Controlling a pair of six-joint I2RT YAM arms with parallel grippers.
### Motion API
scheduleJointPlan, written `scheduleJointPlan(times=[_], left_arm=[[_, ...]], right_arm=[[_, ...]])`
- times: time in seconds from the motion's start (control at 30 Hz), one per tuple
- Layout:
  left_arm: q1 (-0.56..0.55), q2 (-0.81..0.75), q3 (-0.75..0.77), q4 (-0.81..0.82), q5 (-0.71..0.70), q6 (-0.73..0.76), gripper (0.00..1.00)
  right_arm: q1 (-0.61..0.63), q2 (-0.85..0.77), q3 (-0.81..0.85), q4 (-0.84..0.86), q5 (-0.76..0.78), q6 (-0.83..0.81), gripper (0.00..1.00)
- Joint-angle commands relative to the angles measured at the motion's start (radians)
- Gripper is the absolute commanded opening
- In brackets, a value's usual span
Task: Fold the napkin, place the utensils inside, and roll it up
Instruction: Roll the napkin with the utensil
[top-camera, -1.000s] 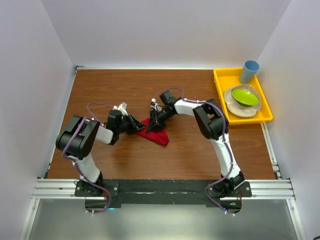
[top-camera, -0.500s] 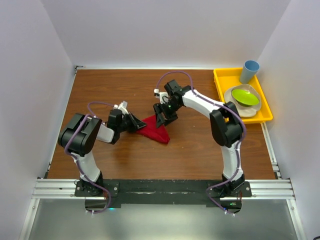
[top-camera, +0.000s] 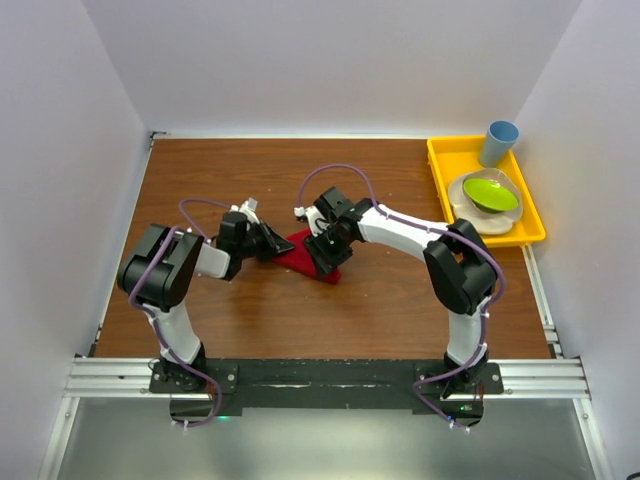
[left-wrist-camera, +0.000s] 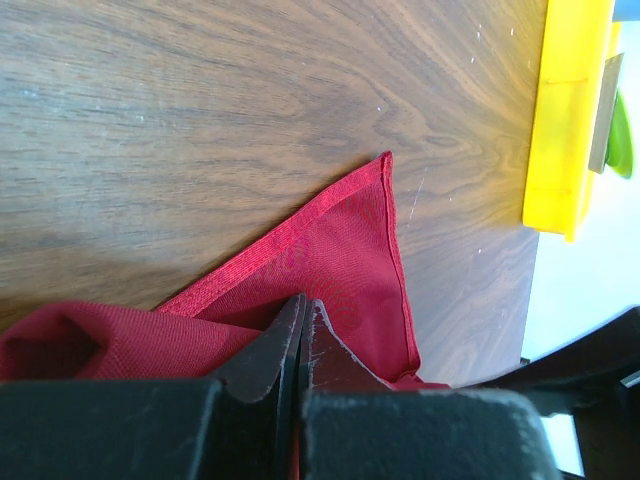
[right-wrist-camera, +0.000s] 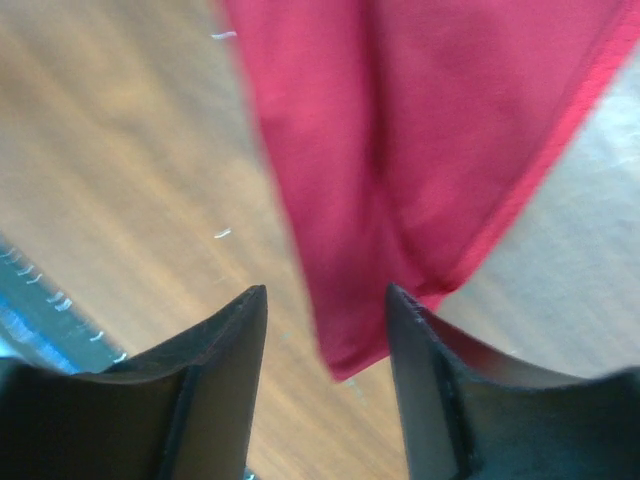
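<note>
We see the bright red cloth napkin (left-wrist-camera: 340, 250) lying near the middle of the brown wooden table (top-camera: 400, 290), folded into a shape with a sharp point. The left gripper (left-wrist-camera: 301, 300) sits at the napkin's left side with its two black fingers squeezed tight together. A thin bit of red shows between them, so we think it is pinching the cloth there. We guess it does this so the napkin does not slide. Next to those fingers the cloth puffs up in a soft hump. The right gripper (right-wrist-camera: 325, 295) hangs just over the other side of the napkin with its fingers spread apart and nothing in them. One corner of the cloth shows in the gap below, and we think the gripper is getting ready to grab or smooth that corner. The picture from that wrist is blurry, so we cannot tell how close it is to the cloth. We cannot see a spoon or fork anywhere, and we do not know if one is tucked under the cloth. From above, the two grippers cover much of the napkin. Far off at the right stands a yellow plastic tray (top-camera: 438, 165) with a blue cup (top-camera: 500, 140) and a green bowl (top-camera: 490, 192).
</note>
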Motion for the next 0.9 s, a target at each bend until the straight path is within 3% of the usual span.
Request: scheduleJointPlan(times=[0.0, 0.03, 0.17, 0.27, 0.37, 0.47, 0.5, 0.57, 0.6, 0.7, 0.87], left_arm=[[0.003, 0.083, -0.027, -0.277, -0.115, 0.088, 0.0], [0.003, 0.083, -0.025, -0.278, -0.113, 0.091, 0.0], [0.008, 0.083, -0.022, -0.288, -0.113, 0.105, 0.0], [0.009, 0.084, -0.01, -0.304, -0.116, 0.125, 0.0], [0.009, 0.083, 0.007, -0.326, -0.121, 0.145, 0.0], [0.009, 0.083, 0.027, -0.343, -0.124, 0.163, 0.0], [0.009, 0.083, 0.028, -0.346, -0.124, 0.166, 0.0], [0.009, 0.083, 0.036, -0.35, -0.122, 0.169, 0.0], [0.009, 0.089, 0.042, -0.358, -0.116, 0.168, 0.0], [0.009, 0.093, 0.056, -0.381, -0.107, 0.168, 0.0], [0.011, 0.1, 0.097, -0.442, -0.093, 0.168, 0.0]], right_arm=[[-0.029, 0.031, 0.014, 0.023, 0.135, 0.034, 0.4], [-0.041, 0.031, 0.006, 0.026, 0.132, 0.046, 0.29], [-0.112, 0.051, -0.056, 0.054, 0.083, 0.109, 0.09], [-0.131, 0.118, -0.038, 0.02, 0.06, 0.109, 0.0], [-0.131, 0.146, -0.032, -0.006, 0.034, 0.119, 0.0], [-0.131, 0.116, -0.006, -0.023, 0.066, 0.117, 0.21], [-0.128, 0.093, 0.014, -0.051, 0.088, 0.109, 0.34], [-0.123, 0.065, 0.081, -0.071, 0.144, 0.074, 0.43], [-0.094, 0.031, 0.138, -0.086, 0.24, 0.01, 0.55], [-0.034, 0.026, 0.178, -0.052, 0.31, -0.079, 0.61], [0.09, 0.022, 0.183, 0.021, 0.358, -0.138, 0.61]])
